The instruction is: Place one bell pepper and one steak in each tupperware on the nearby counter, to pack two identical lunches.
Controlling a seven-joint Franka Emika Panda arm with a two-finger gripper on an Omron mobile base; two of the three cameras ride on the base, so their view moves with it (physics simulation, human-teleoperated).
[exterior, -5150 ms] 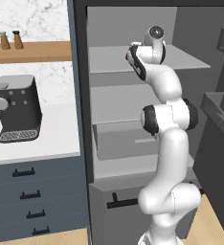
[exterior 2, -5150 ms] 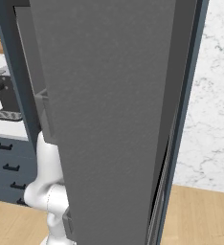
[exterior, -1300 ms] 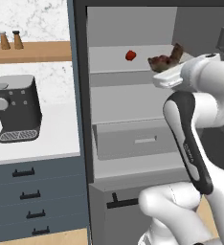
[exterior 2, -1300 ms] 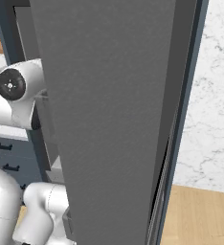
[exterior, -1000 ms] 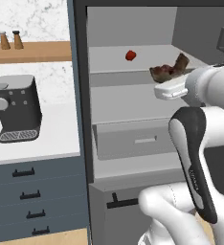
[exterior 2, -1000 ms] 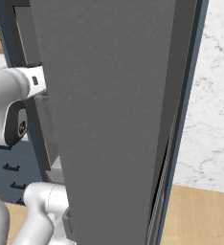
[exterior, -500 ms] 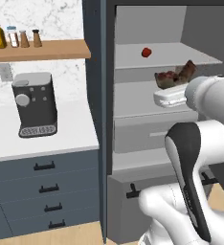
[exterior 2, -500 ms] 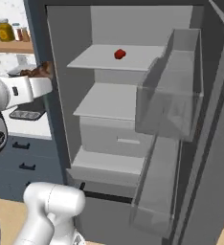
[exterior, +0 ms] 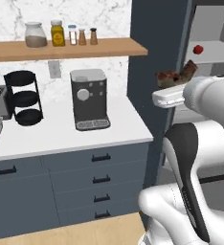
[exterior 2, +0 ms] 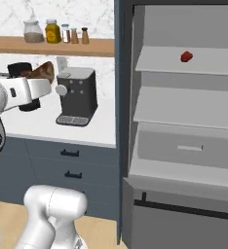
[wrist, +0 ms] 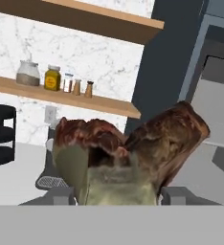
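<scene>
With its jaws showing on either side of the meat, the gripper [exterior: 173, 85] seems clamped on the steak [wrist: 133, 148], carried in the air beside the fridge. Its forearm reaches level toward the counter [exterior: 61, 136]; a bell pepper [exterior 2: 186, 56] sits on the fridge's top shelf.

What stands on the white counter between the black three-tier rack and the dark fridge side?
A grey coffee machine stands on the white countertop, between the black three-tier rack and the dark fridge side panel, seen in the left base view.
</scene>
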